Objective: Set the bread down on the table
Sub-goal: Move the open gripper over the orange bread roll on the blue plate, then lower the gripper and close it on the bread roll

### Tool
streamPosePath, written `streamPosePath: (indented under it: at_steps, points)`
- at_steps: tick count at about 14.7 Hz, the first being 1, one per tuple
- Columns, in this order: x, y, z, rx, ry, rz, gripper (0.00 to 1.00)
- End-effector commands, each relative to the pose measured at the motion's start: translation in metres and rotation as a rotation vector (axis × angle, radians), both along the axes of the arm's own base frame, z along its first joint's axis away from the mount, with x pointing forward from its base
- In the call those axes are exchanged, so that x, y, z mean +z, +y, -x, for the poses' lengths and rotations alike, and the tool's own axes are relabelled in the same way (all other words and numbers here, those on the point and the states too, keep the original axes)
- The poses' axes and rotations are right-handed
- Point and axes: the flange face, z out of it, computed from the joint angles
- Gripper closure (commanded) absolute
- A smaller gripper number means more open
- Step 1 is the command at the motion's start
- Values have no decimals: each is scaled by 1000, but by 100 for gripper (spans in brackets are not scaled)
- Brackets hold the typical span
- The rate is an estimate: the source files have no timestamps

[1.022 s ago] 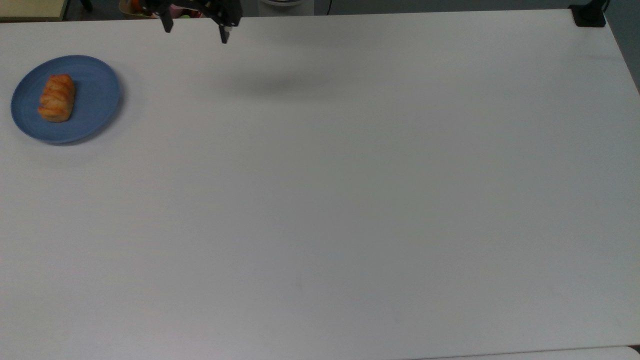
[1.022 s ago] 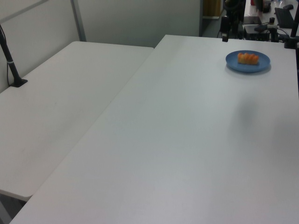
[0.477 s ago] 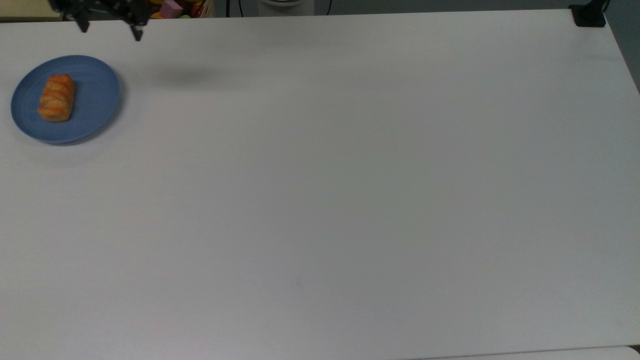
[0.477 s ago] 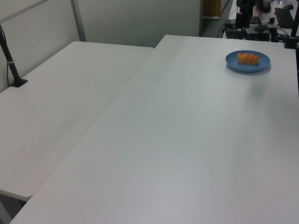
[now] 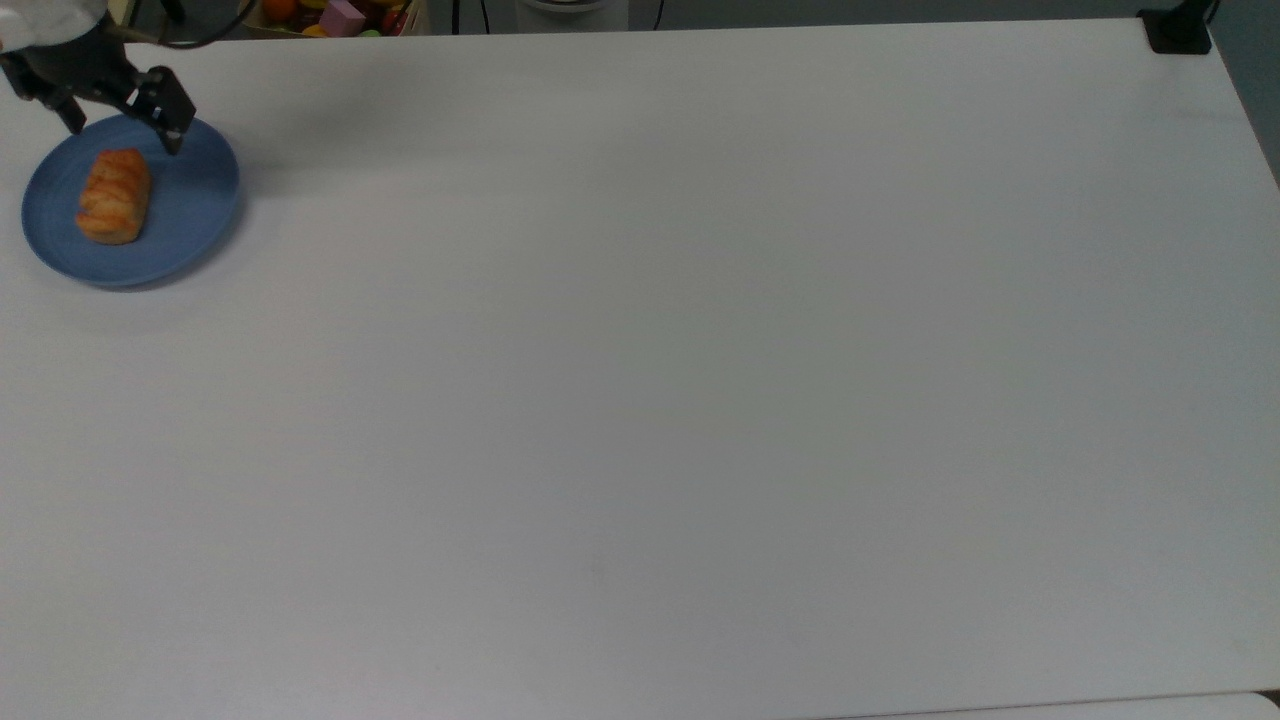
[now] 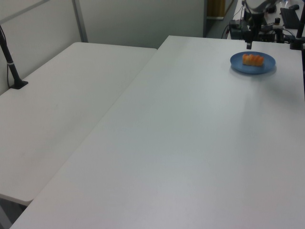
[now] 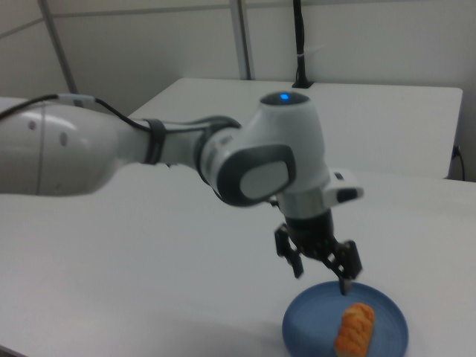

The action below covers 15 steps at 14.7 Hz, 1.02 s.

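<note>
While the bread is being carried by the round blue plate, the gripper is being held in the air above the plate's far rim, with its two fingers spread apart and nothing being gripped between them. In the top view, the plate is being shown near the top view's left edge of the table, and the oblong golden-orange roll is being seen lying lengthwise on the half of the plate towards the top view's left, just below the open fingers and apart from them.

In the right view, the gripper is being pointed downward from the white arm, which is being stretched in from the right view's left; one fingertip is being seen just over the plate edge, while the bread is lying a little nearer the camera and untouched.

In the left view, the plate with the bread is being shown at the far right corner of the table, and the gripper is being seen as a dark shape hanging just behind the plate. A second white table is being shown alongside at the left view's left.
</note>
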Motion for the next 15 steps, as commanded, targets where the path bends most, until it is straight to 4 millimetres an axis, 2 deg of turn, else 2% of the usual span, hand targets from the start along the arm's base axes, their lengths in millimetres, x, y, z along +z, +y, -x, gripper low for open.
streamPosePath:
  at_steps: [1,3,6,8,10,12,14,15]
  points:
    - [-33,-30,4,30,-6,19,0]
    - [-54,-45,5,37,-12,48,0]
    - [-68,-51,3,37,-17,68,0]
    - [-81,-50,4,37,-18,75,6]
    - [-91,-48,6,44,-25,82,22]
    - [-92,-48,6,48,-33,89,40]
    - [-95,-46,7,57,-26,86,63]
    - [-96,-45,6,75,-24,85,78]
